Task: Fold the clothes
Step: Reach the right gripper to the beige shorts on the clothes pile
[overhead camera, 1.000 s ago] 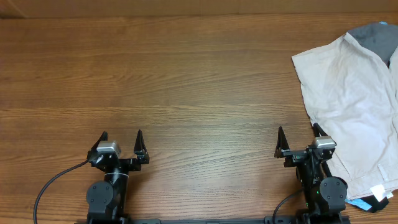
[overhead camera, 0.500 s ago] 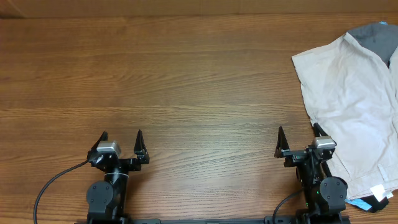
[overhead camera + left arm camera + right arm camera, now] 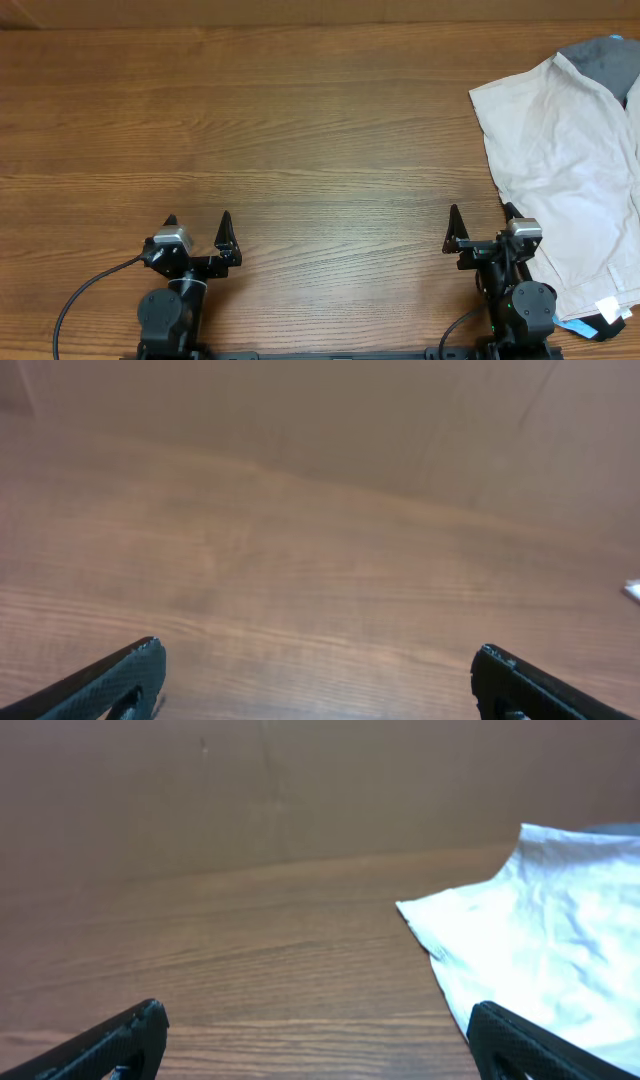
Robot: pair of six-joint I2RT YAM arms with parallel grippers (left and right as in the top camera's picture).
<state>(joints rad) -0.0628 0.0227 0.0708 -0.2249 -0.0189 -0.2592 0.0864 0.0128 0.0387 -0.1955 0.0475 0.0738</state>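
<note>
— Where are the shorts lying?
— They are lying rumpled at the right edge of the table (a grey garment is peeking out behind them), just beside the right gripper.
— And the jaws?
— Both are gaping wide, gripping nothing. The left gripper is sitting well apart from the cloth.
</note>
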